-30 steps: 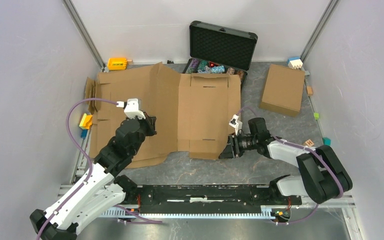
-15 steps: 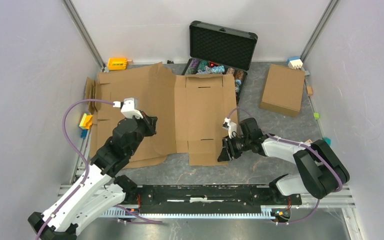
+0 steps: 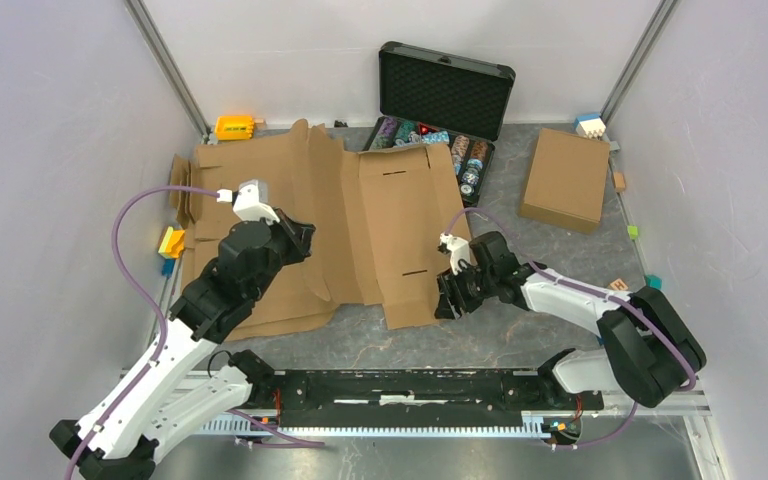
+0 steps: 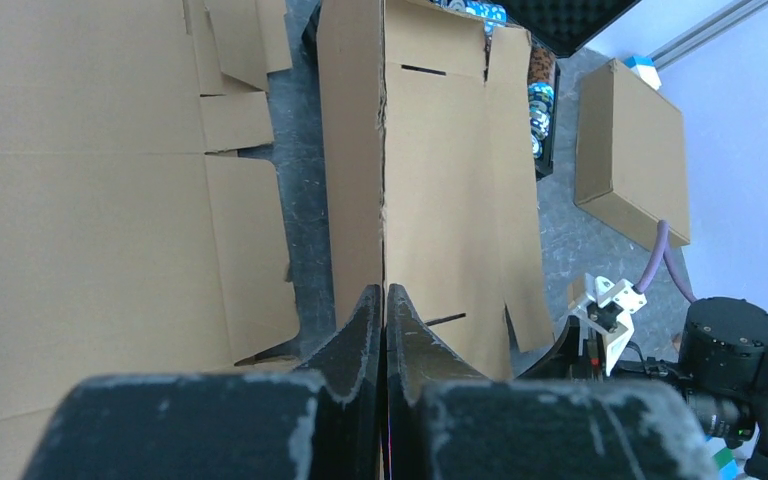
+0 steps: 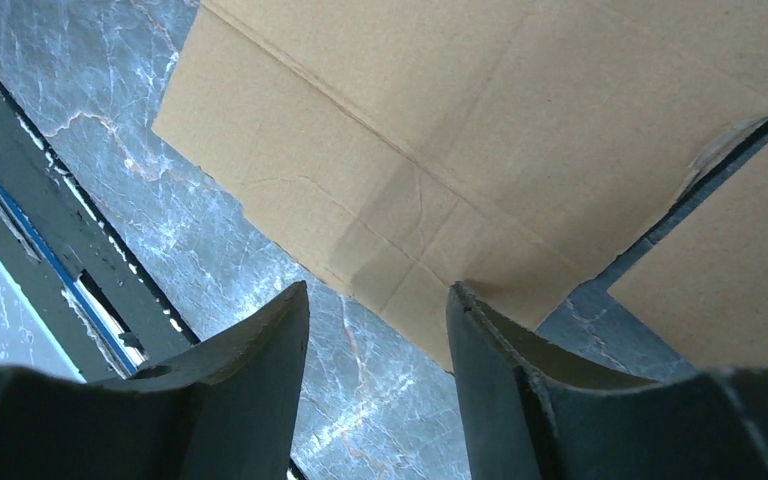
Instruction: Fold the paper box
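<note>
Your left gripper (image 4: 383,300) clenched on paper box (image 3: 400,215) raised crease, centre frame — right gripper (image 5: 378,295) released (jaws apart) at flap corner.

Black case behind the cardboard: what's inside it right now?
The black case stands open: colourful chips in rows in its tray, foam lining the lid. The far edge of the paper box covers the tray's near-left part; what lies there is hidden.
</note>
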### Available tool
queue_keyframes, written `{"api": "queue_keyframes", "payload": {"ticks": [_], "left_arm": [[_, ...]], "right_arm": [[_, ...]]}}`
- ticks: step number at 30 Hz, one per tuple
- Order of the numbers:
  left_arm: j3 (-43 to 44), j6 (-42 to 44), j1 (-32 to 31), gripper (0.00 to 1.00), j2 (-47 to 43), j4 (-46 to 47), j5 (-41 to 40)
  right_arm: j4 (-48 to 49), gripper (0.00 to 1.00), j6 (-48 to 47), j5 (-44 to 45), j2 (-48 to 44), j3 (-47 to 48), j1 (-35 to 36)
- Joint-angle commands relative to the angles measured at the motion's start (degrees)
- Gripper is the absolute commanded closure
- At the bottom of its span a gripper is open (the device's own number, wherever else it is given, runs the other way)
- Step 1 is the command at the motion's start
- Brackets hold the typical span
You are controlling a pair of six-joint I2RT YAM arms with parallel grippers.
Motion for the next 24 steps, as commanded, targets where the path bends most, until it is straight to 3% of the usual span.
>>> {"api": "queue_keyframes", "payload": {"ticks": [1, 18, 24], "left_arm": [[2.85, -3.52, 0.31, 0.98, 0.35, -0.05, 1.04], [-2.95, -9.61, 0.5, 0.98, 0.5, 3.69, 4.21], [-3.09, -11.39, 0.76, 0.98, -0.27, 4.26, 3.12]], "right_arm": [[0.93, 0.41, 0.1, 2.79, -0.26, 2.58, 2.38], [13.23, 0.39, 6.1, 2.6, 2.59, -3.05, 5.08], [10.51, 0.33, 4.23, 8.16, 4.85, 0.32, 8.36]]}}
